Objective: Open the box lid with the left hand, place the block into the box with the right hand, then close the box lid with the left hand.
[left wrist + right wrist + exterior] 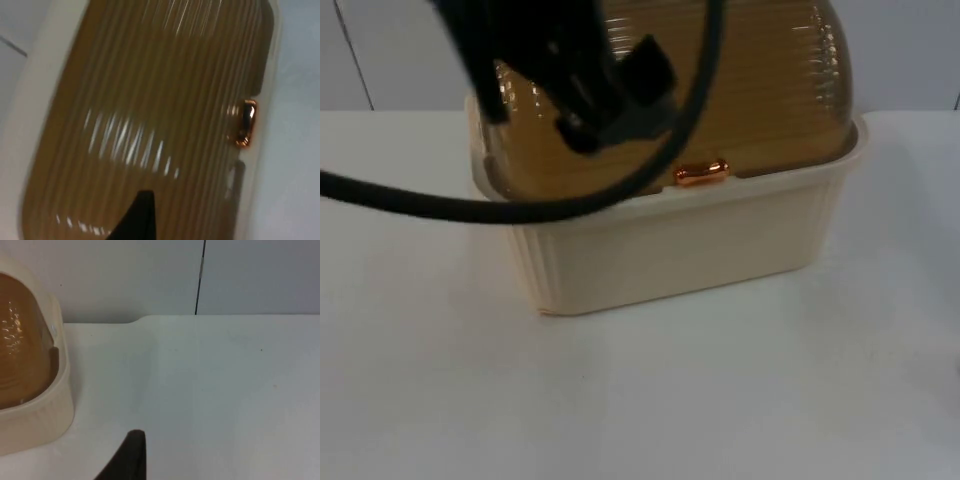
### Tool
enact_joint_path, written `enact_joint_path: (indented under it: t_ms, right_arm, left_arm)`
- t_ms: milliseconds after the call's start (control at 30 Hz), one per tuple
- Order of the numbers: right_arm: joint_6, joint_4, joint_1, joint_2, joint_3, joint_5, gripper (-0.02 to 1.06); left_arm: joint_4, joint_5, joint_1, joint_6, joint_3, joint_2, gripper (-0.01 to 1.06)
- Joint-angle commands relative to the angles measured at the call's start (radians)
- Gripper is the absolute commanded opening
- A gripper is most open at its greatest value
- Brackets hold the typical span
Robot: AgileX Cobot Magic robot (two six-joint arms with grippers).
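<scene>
A cream plastic box (680,250) stands at the back middle of the table. Its ribbed amber lid (760,90) is down and closed, with a small copper handle (702,173) at the front rim. My left gripper (605,115) hangs over the left half of the lid, a short way back from the handle. In the left wrist view the lid (150,100) lies close below, and the handle (245,122) sits off to one side at the rim. My right gripper (131,457) waits over bare table beside the box (45,415), apart from it.
White table top (720,400) stretches in front of the box and to its right. The grey partition wall (125,275) closes off the table's far edge behind the box.
</scene>
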Motion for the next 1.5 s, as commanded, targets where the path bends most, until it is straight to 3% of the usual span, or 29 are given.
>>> enact_joint_path:
  t_ms: [0, 133, 300, 433, 467, 633, 700, 800, 967, 1033, 1267, 1333, 1467]
  right_arm:
    - [-0.01, -0.013, 0.007, -0.001, -0.008, -0.016, 1.05]
    - [-0.014, -0.06, 0.007, -0.001, -0.008, -0.02, 1.05]
    - [-0.014, -0.085, 0.007, 0.001, -0.008, -0.035, 1.05]
    - [-0.014, -0.085, 0.007, 0.001, -0.008, -0.05, 1.05]
    - [-0.014, -0.085, 0.007, 0.001, -0.008, -0.05, 1.05]
    - [-0.014, -0.117, 0.007, 0.001, -0.008, -0.05, 1.05]
    - [-0.014, -0.12, 0.007, 0.001, -0.008, -0.05, 1.05]
    - [-0.014, -0.134, 0.007, 0.001, -0.008, -0.05, 1.05]
    - [-0.014, -0.136, 0.007, 0.001, -0.008, -0.056, 1.05]
    - [-0.014, -0.136, 0.007, 0.001, -0.008, -0.058, 1.05]
    - [-0.011, -0.136, 0.007, 0.001, -0.008, -0.062, 1.05]
    - [-0.009, -0.136, 0.007, 0.001, -0.008, -0.066, 1.05]
    - [-0.003, -0.136, 0.007, 0.001, -0.008, -0.066, 1.05]
  left_arm:
    - [0.094, -0.005, -0.027, 0.0, -0.025, 0.033, 1.05]
    - [0.33, 0.041, -0.107, -0.006, -0.022, 0.094, 1.05]
    - [0.46, 0.04, -0.175, -0.122, -0.022, 0.147, 1.05]
    - [0.761, 0.042, -0.239, -0.384, -0.022, 0.232, 1.05]
    - [0.761, 0.042, -0.239, -0.384, -0.022, 0.232, 1.05]
    - [1.028, 0.08, -0.245, -0.646, -0.021, 0.315, 1.05]
    - [1.06, 0.092, -0.245, -0.672, -0.021, 0.321, 1.05]
    - [1.197, 0.169, -0.245, -0.844, -0.021, 0.367, 1.05]
    - [1.239, 0.203, -0.245, -0.939, -0.018, 0.406, 1.04]
    - [1.351, 0.218, -0.245, -1.036, 0.018, 0.418, 1.04]
    - [1.367, 0.232, -0.245, -1.13, 0.049, 0.439, 1.01]
    - [1.367, 0.208, -0.245, -1.132, 0.049, 0.448, 0.95]
    - [1.367, 0.18, -0.241, -1.137, 0.049, 0.45, 0.63]
